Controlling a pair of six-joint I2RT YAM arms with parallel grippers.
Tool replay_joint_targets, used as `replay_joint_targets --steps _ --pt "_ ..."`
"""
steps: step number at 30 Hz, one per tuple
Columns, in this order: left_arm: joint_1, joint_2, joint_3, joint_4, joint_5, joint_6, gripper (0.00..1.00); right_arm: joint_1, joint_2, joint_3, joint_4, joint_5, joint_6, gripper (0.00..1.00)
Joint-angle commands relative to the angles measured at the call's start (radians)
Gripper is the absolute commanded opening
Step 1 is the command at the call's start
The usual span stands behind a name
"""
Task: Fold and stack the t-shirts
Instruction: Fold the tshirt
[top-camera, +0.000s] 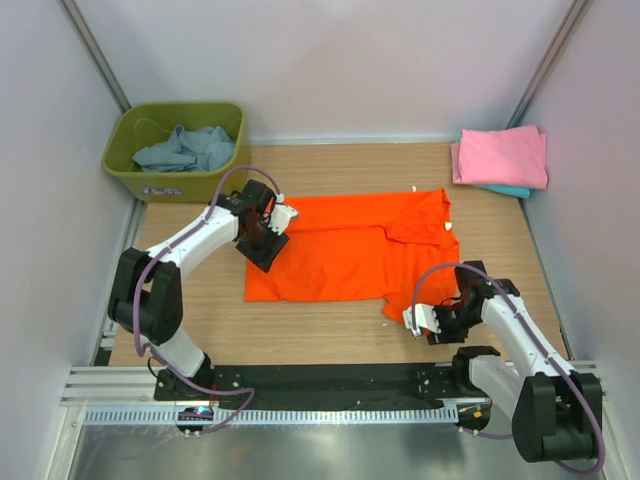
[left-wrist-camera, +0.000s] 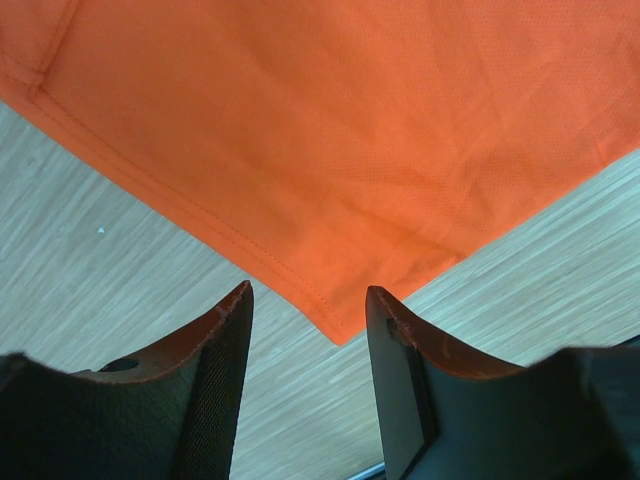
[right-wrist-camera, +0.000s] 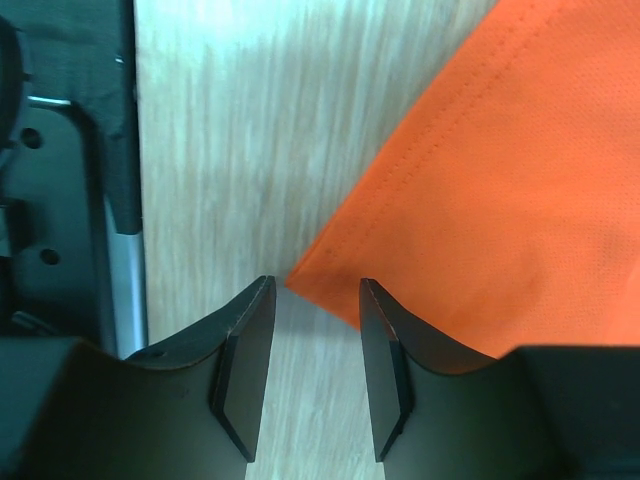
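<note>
Left gripper (left-wrist-camera: 308, 295): jaws half open, holding nothing. Its wrist view shows a hemmed corner of the orange t-shirt (left-wrist-camera: 350, 130) between the fingertips, flat on the desk (left-wrist-camera: 120, 270). Right gripper (right-wrist-camera: 317, 285): also half open and empty, at a near corner. Only the top view shows the shirt spread mid-desk, the pink t-shirt (top-camera: 502, 155) on the teal t-shirt (top-camera: 508, 190) far right, and the blue-grey t-shirt (top-camera: 188, 148) in the olive tub (top-camera: 160, 182) far left.

I count one bright orange cotton t-shirt (top-camera: 350, 250), one folded pink cotton t-shirt (top-camera: 505, 155), and one teal t-shirt (top-camera: 508, 191) that shows only as an edge. One olive-green plastic tub (top-camera: 180, 186) holds crumpled dusty blue-grey cloth (top-camera: 190, 148); I cannot tell whether it is one shirt or several. My black pincers number two: left pincer (left-wrist-camera: 308, 300), right pincer (right-wrist-camera: 317, 290).
</note>
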Motion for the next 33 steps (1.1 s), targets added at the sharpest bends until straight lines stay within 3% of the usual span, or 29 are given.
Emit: replay_joint_targets --steps 1,9,12,17,24,33 --pt "0.006 -0.012 -0.011 0.013 0.032 -0.027 0.50 0.013 0.022 0.005 0.065 0.016 0.029 0.45" --pt "0.023 -0.031 -0.013 -0.030 0.060 -0.049 0.50 0.039 0.078 0.014 0.086 0.037 0.057 0.35" --pt "0.034 -0.046 -0.016 -0.055 0.069 -0.058 0.50 0.056 0.084 0.013 0.084 0.043 0.063 0.17" --pt "0.092 -0.075 -0.035 -0.119 0.158 -0.111 0.50 0.060 0.075 0.045 0.093 0.042 0.123 0.04" --pt "0.240 -0.038 -0.063 -0.144 0.213 -0.144 0.46 0.063 0.035 0.042 0.107 0.043 0.155 0.01" --pt "0.265 0.087 -0.039 -0.227 0.273 -0.073 0.43 0.077 0.025 0.051 0.121 0.060 0.192 0.01"
